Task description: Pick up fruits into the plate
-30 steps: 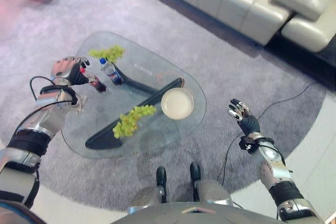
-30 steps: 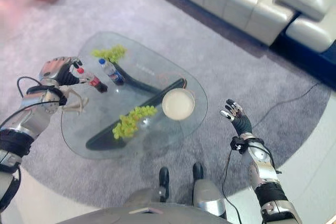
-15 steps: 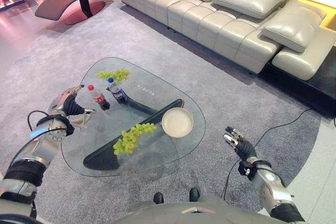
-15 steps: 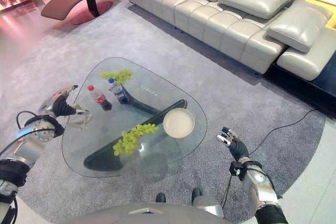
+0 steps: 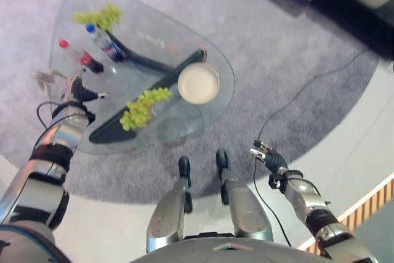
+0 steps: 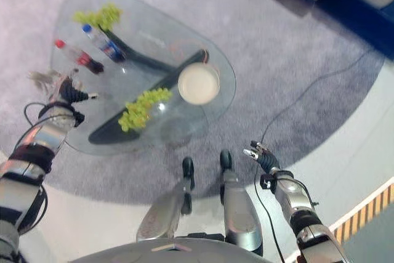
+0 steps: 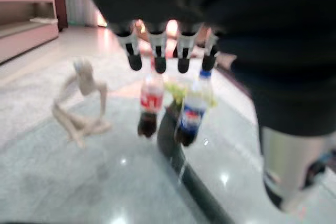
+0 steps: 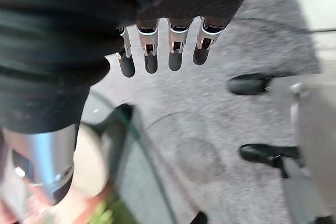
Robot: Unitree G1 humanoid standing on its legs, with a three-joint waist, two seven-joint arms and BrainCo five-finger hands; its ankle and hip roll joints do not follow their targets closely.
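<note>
Over the last half second our head camera has tipped down, so the sofa has slid out at the far edge; that is the view shifting, not the things on the table moving. Largest first: the grey carpet (image 5: 295, 53), then the glass coffee table (image 5: 61, 23) on it. Our left hand (image 5: 77, 93) has come in over the table's left edge, fingers straight and apart, holding nothing, which puts it nearer the fruit. The near bunch of green grapes (image 5: 140, 106) lies just left of the round plate (image 5: 198, 82), which is empty; a second grape bunch (image 5: 98, 15) sits at the far end, by a cola bottle (image 5: 77, 56) and a blue-labelled bottle (image 5: 106, 42). Our right hand (image 5: 266, 155) hangs off the table at the right, fingers relaxed and apart.
</note>
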